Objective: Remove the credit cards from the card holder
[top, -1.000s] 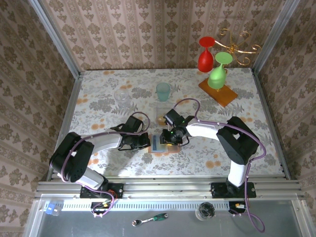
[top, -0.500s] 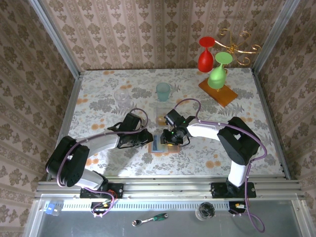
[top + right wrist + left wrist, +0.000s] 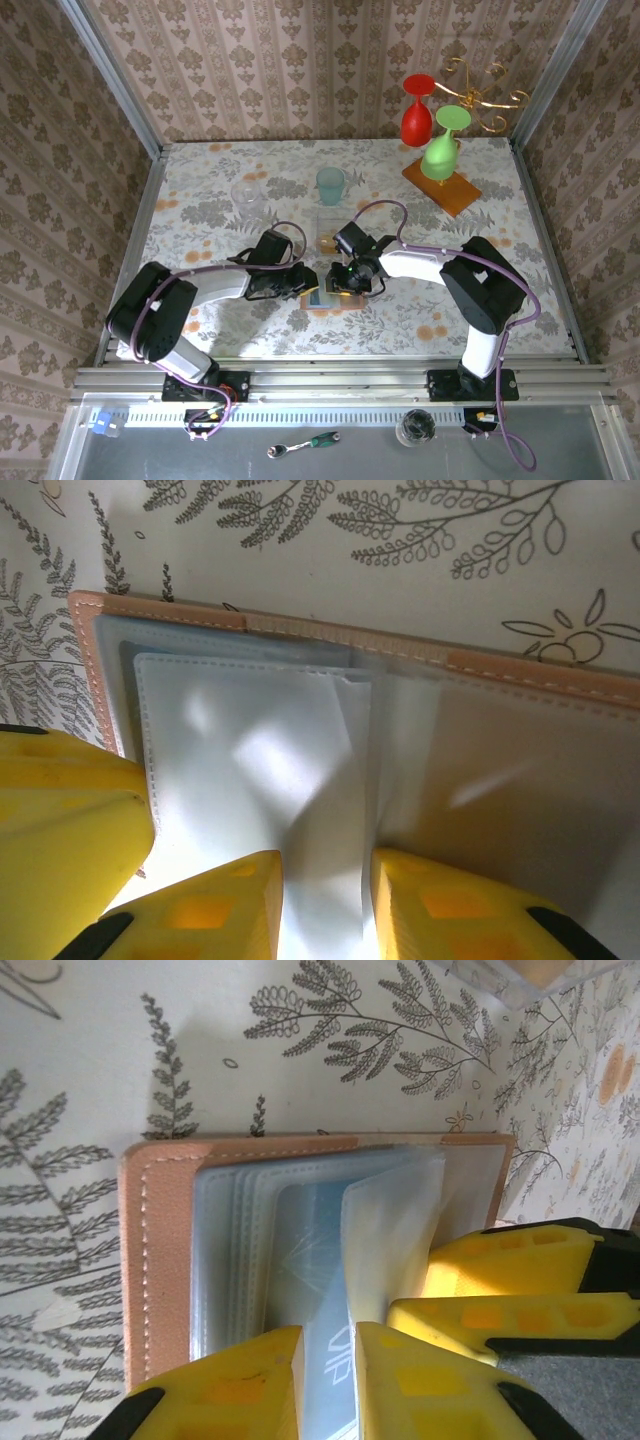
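Left end effector [image 3: 328, 1348] stands with its jaws narrowly parted at the near end of the teal-blue card [image 3: 312, 1280]. A strip of card face shows between the yellow fingers [image 3: 240, 1385], so it reads as released, not clamped. Right end effector [image 3: 327, 875] straddles a raised clear sleeve [image 3: 300, 770]; whether that leaf is pinched or merely stands between the jaws cannot be told.

The card holder [image 3: 150, 1260] lies open and flat on the counter [image 3: 90, 1070], between the two end effectors and toward the front middle of the counter in the top view [image 3: 325, 298]. Its tan stitched border frames a stack of clear sleeves, and the blue card sits among them. How far its end projects from the pocket is hidden by the fingers.

Step in hand, as judged: extraction of the first card. The covering leaf is turned aside and the card is exposed but not yet drawn.

The next move calls for closing the left jaws on the card's free edge alone, without catching the sleeve film. A straight pull along the pocket's axis should follow, with the right arm keeping the holder from sliding along.
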Robot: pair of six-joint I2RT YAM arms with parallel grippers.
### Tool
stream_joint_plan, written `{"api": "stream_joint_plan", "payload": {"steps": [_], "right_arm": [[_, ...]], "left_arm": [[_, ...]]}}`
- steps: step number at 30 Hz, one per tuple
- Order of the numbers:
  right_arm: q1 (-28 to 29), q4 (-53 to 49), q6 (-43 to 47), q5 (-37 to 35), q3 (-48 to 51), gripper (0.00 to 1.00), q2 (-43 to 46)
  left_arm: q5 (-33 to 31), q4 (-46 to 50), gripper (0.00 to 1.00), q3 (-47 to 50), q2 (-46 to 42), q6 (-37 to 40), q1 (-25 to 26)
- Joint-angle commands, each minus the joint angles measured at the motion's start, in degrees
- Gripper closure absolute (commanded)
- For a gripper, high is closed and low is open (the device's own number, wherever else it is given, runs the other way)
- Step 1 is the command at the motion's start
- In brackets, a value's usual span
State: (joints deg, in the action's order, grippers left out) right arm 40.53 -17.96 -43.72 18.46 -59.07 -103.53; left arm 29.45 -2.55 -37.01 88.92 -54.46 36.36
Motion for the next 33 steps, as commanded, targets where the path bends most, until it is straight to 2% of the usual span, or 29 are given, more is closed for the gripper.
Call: {"api": "stream_joint_plan", "payload": {"steps": [1,16,33], "right_arm": [[-0.3,-0.6,-0.3,-0.2,1.0,0.69,1.6],[-0.8,-1.9,-0.1,-1.1,1.4,0.69,4.7],[-6.3,-5.7,2.0,-2.3,4.3,0.69,14.6]], "left_arm": [[1.9,-3.2,0.8,-1.0,0.7,-1.7,0.6],[2.7,-4.8,0.81,-1.7,0.7,-3.2,1.3],[3.1,-4.7,0.78,-4.8,1.1,-4.1,3.2]]}}
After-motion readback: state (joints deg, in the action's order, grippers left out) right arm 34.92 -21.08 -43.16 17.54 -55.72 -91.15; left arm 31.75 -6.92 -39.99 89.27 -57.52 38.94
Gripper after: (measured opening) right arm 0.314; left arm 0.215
